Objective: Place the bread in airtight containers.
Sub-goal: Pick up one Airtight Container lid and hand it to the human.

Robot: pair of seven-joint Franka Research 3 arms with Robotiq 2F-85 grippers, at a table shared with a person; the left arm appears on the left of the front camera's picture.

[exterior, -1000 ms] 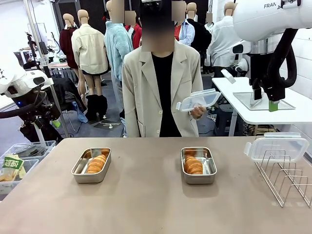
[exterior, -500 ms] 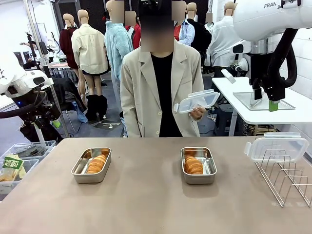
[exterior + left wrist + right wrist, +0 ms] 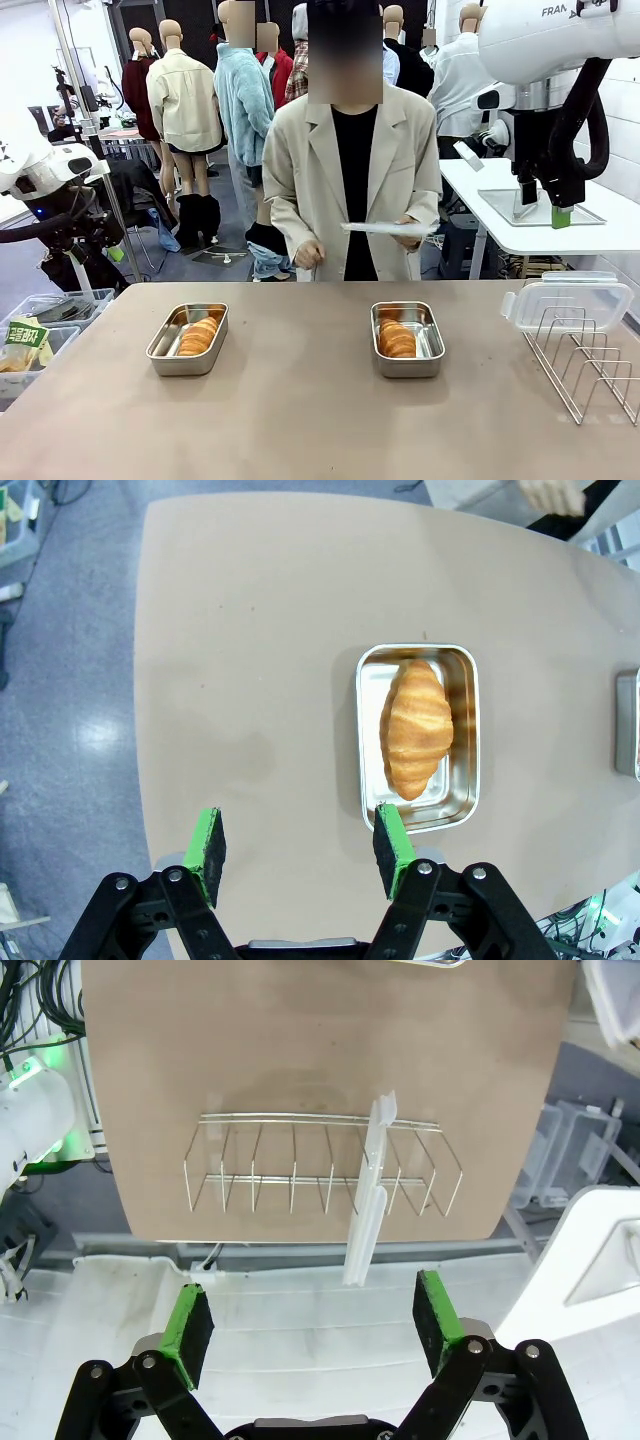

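Observation:
Two airtight containers stand on the tan table, the left container [image 3: 187, 338] and the right container [image 3: 407, 338], each uncovered with bread inside: bread [image 3: 198, 334] on the left, bread [image 3: 398, 338] on the right. From above, the left wrist view shows one croissant [image 3: 416, 727] lying in its steel container [image 3: 466, 730]. My left gripper [image 3: 300, 845] hangs open high over the table's edge, nothing between its pads. High above the wire rack, my right gripper [image 3: 313, 1328] [image 3: 542, 208] is also open and empty. The person holds a clear lid [image 3: 385, 229] flat at waist height behind the right container.
A wire rack [image 3: 585, 360] [image 3: 320, 1165] stands at the table's right edge, with a second clear lid [image 3: 568, 300] [image 3: 368, 1200] propped in it. Storage bins [image 3: 35, 335] sit on the floor at the left. Bare tabletop lies between and in front of the containers.
The person has stepped to the right and brought the lid down from a tilted hold to flat. Both grippers and both containers stay where they were.

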